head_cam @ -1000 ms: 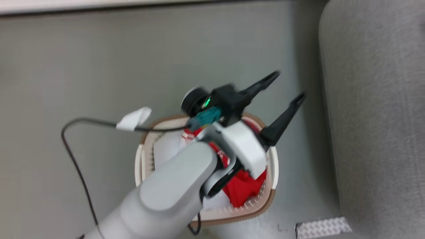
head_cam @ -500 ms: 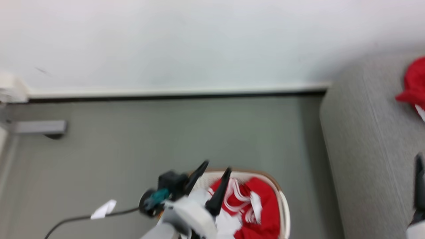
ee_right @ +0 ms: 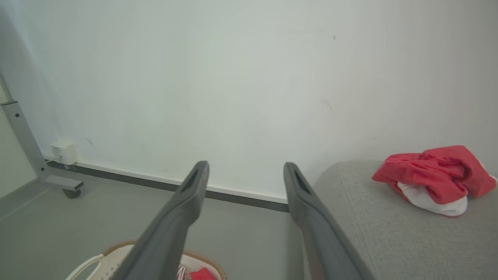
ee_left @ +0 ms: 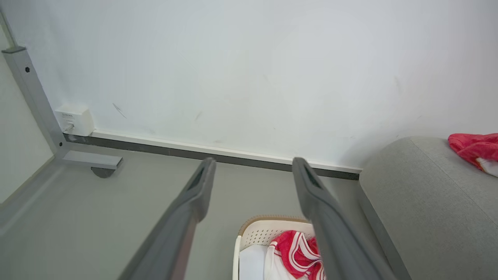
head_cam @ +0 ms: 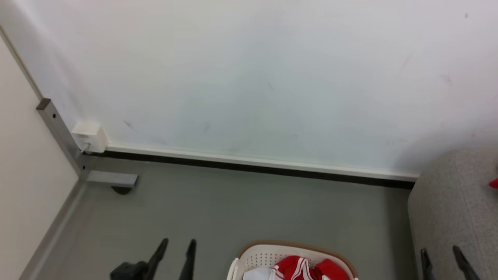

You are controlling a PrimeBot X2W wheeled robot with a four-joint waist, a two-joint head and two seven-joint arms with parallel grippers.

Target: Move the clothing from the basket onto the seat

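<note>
Basket (head_cam: 264, 254) rim sits btwn released left end effector (head_cam: 178, 241) & released right end effector (head_cam: 439, 249), floor (head_cam: 253, 202) beyond to wall (head_cam: 253, 77).

The left gripper (head_cam: 179, 242), left of the basket (head_cam: 295, 244), has two long, thin black fingers (head_cam: 159, 252) that get thinner toward the tips, with a chunky black block (head_cam: 126, 270) at their bottom end. The right gripper (head_cam: 439, 249), right of the basket, has two thin black fingers too. Up close, the fingers look dark grey and smooth, each with a long narrow slot near its rounded tip.
</note>
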